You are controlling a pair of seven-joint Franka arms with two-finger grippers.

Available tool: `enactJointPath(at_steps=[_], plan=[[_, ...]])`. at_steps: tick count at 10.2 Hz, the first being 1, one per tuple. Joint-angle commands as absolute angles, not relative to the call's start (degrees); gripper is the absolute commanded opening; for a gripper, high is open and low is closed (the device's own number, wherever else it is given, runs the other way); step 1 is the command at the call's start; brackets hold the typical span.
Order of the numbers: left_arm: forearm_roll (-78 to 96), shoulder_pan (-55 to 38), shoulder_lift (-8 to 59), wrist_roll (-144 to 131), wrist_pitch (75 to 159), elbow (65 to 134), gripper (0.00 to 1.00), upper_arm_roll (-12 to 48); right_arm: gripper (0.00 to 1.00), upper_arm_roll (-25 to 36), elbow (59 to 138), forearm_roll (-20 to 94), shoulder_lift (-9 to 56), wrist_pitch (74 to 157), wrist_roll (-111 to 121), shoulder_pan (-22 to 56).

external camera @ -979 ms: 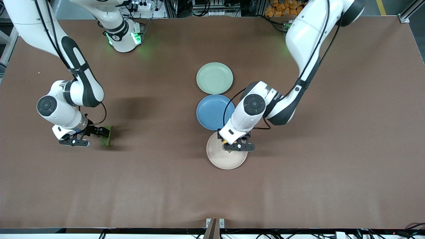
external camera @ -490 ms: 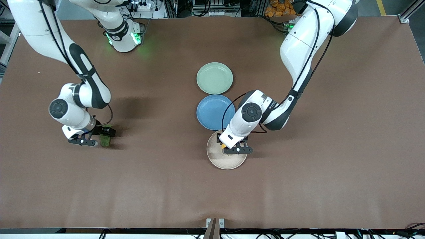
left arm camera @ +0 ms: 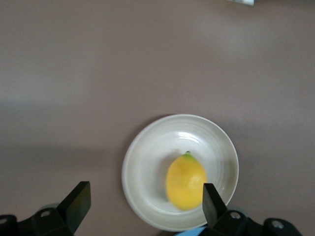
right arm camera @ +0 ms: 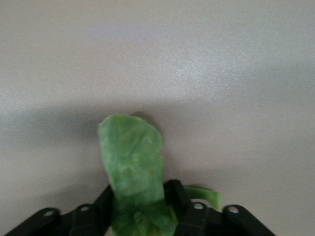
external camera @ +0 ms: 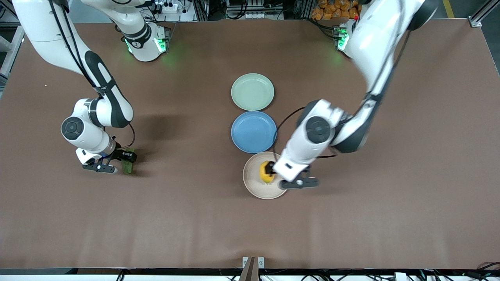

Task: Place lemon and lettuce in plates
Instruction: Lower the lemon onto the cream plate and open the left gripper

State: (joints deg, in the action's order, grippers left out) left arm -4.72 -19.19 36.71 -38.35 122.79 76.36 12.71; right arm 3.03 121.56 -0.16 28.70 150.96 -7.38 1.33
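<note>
The yellow lemon (external camera: 266, 173) lies in the beige-pink plate (external camera: 256, 189). My left gripper (external camera: 285, 176) is open and empty, high over the plate's edge toward the left arm's end. In the left wrist view the lemon (left arm camera: 186, 181) rests in the plate (left arm camera: 147, 157), right beside one finger of the left gripper (left arm camera: 145, 204). My right gripper (external camera: 122, 162) is closing on the dark green lettuce (external camera: 128, 166), low over the table at the right arm's end. The right wrist view shows the lettuce (right arm camera: 132, 157) sticking out of the right gripper (right arm camera: 140, 206). The mint green plate (external camera: 252, 92) is empty.
An empty blue plate (external camera: 253, 132) sits between the mint plate and the beige-pink plate, touching both. The three plates form a row in the table's middle. Bare brown table lies between the lettuce and the plates.
My left gripper has let go of the lemon, which now lies in the beige-pink plate, and has shifted toward the left arm's end. My right gripper has moved the lettuce slightly toward the plates.
</note>
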Motion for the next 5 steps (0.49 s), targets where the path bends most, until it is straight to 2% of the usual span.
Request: enactJointPath(at_steps=[1,3,5], plan=[[-7.3,-15.0,25.3,-37.3,113.2,79.5,1.00,12.7,0.00,2.7,120.5,-0.3,29.5,149.3,-8.4,2.2],[-8.0,-11.8,19.7,-31.4,106.6,79.5,1.00,12.8,0.00,2.6,119.2,-0.3,29.2,147.1,-8.6,2.3],[-7.6,-9.2,14.6,-30.9,102.0,79.5,1.00,12.9,0.00,2.1,113.5,-0.3,27.7,135.2,-8.8,2.3]])
